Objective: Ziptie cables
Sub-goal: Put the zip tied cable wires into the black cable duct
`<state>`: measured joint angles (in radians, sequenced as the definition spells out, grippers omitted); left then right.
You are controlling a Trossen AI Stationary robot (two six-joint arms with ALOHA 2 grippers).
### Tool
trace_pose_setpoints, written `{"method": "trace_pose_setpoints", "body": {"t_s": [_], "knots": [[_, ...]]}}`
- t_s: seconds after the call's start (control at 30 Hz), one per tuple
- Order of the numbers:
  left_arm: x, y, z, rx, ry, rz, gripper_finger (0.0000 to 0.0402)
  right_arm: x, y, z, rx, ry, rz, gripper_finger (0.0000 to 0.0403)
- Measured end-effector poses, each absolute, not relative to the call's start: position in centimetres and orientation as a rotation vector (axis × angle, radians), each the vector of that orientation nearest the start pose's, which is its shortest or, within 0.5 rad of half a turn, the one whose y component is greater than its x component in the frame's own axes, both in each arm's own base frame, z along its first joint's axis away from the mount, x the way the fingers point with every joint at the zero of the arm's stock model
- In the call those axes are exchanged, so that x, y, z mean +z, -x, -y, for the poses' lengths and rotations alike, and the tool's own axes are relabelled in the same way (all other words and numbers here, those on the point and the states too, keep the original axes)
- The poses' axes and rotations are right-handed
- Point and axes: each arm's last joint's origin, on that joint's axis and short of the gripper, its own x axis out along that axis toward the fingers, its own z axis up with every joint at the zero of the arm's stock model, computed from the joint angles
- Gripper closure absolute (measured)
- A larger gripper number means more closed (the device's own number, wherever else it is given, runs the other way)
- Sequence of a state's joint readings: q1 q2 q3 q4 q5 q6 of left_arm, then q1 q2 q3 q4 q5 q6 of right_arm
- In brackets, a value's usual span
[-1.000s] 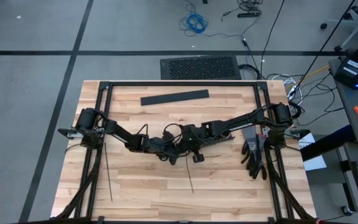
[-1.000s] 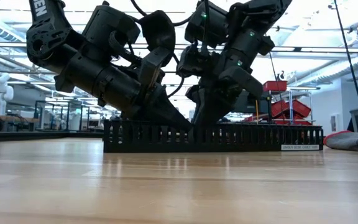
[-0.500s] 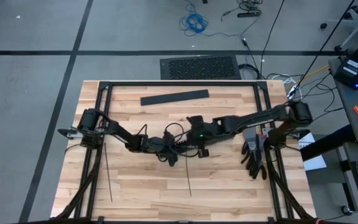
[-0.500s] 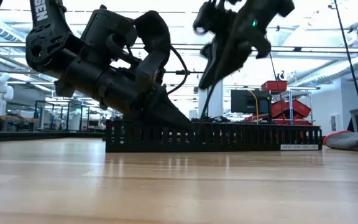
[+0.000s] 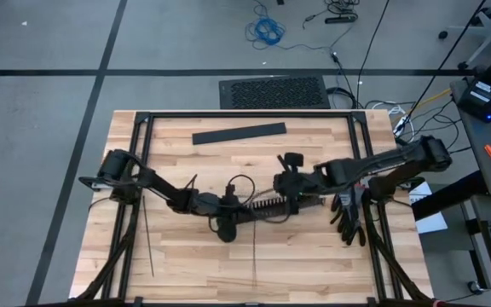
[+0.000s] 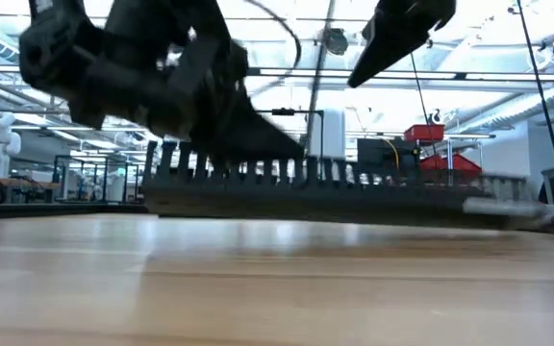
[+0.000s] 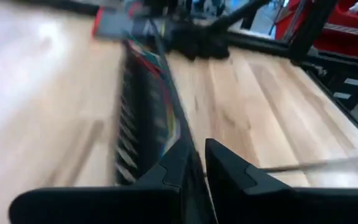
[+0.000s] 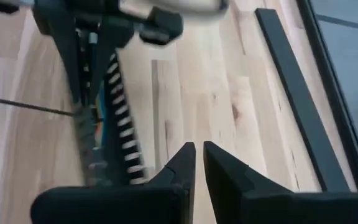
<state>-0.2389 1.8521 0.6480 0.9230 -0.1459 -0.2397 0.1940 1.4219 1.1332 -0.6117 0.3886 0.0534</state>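
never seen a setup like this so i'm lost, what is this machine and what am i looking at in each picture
It is a robot with two dark arms working at a wooden table. One picture looks straight down on both arms. One looks level across the tabletop. The other two come from a camera on each wrist.

Between the arms is a long black slotted duct with coloured cables in it. Thin zipties, a flat black bar and black gloves lie on the table too.

The left end effector is down at the duct; I cannot tell whether it grips it. The right end effector hangs above the table, slightly open, holding nothing.
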Motion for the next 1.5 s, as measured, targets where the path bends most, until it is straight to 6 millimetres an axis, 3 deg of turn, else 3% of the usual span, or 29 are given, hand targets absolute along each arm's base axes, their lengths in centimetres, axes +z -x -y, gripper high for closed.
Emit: {"method": "trace_pose_setpoints", "body": {"t_s": [0.23,0.4,0.53,0.77,0.97,1.17,1.4,1.5], "knots": [[15.5,-31.6,7.7,-0.037,0.052,-0.2,0.035,27.7,-27.8,-7.2,-0.246,0.227,-0.85,0.038],[15.1,-31.3,7.7,-0.005,0.087,-0.271,0.035,27.3,-26.3,-8.9,-0.319,0.258,-0.885,0.038],[14.4,-30.9,8.7,-0.015,0.132,-0.334,0.035,26.5,-24.0,-9.7,-0.454,0.228,-0.98,0.038],[14.3,-30.3,10.5,0.027,0.124,-0.325,0.0349,22.5,-20.6,-12.1,-0.528,0.083,-0.99,0.038],[14.6,-30.3,10.6,0.032,0.163,-0.304,0.0349,18.8,-18.7,-12.1,-0.602,-0.024,-0.975,0.038],[14.6,-30.3,10.6,0.032,0.164,-0.304,0.0349,17.5,-18.0,-13.1,-0.525,-0.111,-1.007,0.038],[15.6,-31.4,11.6,-0.158,0.181,-0.294,0.0349,19.0,-17.6,-16.1,-0.305,-0.102,-1.031,0.0381],[14.6,-32.1,12.0,-0.182,0.184,-0.356,0.0349,19.0,-17.5,-16.6,-0.228,-0.108,-1.073,0.0381]]}}
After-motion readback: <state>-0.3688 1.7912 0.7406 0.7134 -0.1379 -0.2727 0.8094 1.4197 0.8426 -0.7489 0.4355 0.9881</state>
